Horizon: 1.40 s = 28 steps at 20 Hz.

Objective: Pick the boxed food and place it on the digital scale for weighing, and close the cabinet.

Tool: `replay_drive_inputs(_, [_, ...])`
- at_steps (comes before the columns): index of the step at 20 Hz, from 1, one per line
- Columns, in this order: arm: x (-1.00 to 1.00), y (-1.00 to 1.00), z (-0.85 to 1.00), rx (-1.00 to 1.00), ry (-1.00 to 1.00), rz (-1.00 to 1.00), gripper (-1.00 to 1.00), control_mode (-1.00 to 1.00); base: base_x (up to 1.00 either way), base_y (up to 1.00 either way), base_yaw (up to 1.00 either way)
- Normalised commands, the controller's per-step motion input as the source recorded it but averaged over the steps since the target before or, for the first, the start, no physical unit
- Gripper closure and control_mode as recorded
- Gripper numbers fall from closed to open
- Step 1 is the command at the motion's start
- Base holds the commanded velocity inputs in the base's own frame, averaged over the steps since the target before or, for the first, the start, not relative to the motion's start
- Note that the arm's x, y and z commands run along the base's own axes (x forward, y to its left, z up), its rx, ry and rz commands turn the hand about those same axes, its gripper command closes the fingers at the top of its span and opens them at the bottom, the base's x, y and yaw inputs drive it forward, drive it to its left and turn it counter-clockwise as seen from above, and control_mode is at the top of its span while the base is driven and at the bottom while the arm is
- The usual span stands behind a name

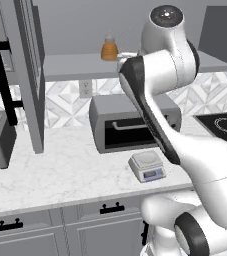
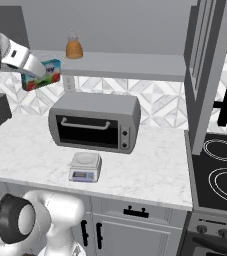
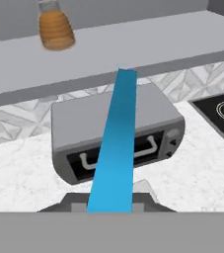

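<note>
The gripper pinches the box edge-on, high above the oven so it clears it on the way down to the scale, which sits on the table just before the oven. The cabinet door hangs open.

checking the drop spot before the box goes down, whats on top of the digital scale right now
Nothing: the digital scale shows a bare plate, standing on the counter before the toaster oven. The boxed food is held aloft in the end effector. In the hand view the box covers most of the scale.
</note>
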Motion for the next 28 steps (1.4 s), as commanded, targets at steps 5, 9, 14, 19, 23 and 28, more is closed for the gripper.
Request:
replay_drive_inputs(5, [-1.00,-0.60,-0.26,0.00,0.00,0.39,1.00,-1.00,0.00,0.00,0.00])
replay_drive_inputs(9, [-1.00,-0.62,-0.37,0.00,-0.02,0.50,1.00,-1.00,0.00,0.00,0.00])
replay_drive_inputs(14, [-0.60,-0.33,-0.34,0.00,-0.08,0.69,1.00,-1.00,0.00,0.00,0.00])
replay_drive_inputs(19, [-0.02,-0.21,-0.43,0.01,-0.15,0.71,1.00,-1.00,0.00,0.00,0.00])
replay_drive_inputs(23, [0.35,0.00,-0.65,-0.04,-0.14,0.29,1.00,-1.00,0.00,0.00,0.00])
replay_drive_inputs(28, [0.55,-0.03,-0.81,-0.01,0.00,0.03,1.00,-1.00,0.00,0.00,0.00])
